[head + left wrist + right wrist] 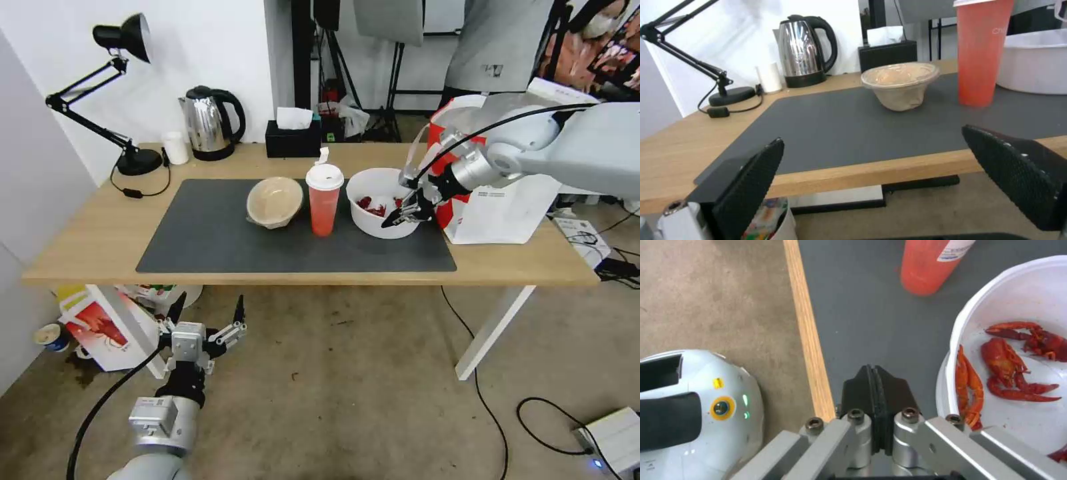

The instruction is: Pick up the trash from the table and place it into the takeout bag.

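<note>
Head view: I am working the right claw (400,219) at the white bowl's (373,217) near rim.
Its fingers are pressed together, holding nothing (right wrist view confirms). The bowl is sitting on the desk (107,233) mat beside the takeout bag (500,207). I judge it needs opening next. Left claw (207,313) is held wide open just off the desk's near edge.

Light wood grain on the table (100,233) under a matt dark grey mat (220,233), glossy white plastic for the bowl (996,306), dull beige paper for the smaller bowl (900,90), polished steel on the kettle (208,123), rough dimpled black pads (751,183).
</note>
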